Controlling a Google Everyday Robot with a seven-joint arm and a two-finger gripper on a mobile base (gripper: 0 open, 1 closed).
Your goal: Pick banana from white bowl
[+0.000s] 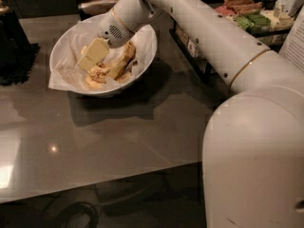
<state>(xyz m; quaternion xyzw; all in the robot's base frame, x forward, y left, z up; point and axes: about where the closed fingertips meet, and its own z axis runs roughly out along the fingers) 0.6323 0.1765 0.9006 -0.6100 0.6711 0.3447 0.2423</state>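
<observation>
The browned, peeled-looking yellow banana point(119, 64) lies inside the large glossy white bowl point(148, 45). It rests on crumpled white paper point(60, 79), its long axis running from the near-left up to the far-right. The robot's pale hand point(93, 56) reaches down into the bowl, right against the banana's left side; whether it is wide or narrow cannot be told. The bowl sits on a glossy grey bench point(142, 137). A black bulky object point(14, 44) stands left, and coloured packets point(249, 14) lie far right.

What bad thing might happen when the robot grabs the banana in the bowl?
The gripper sits low in the white bowl, against the banana, so it might squash it. The crumpled paper lining the bowl may snag and come up too. A push could slide the bowl on the smooth table.
</observation>
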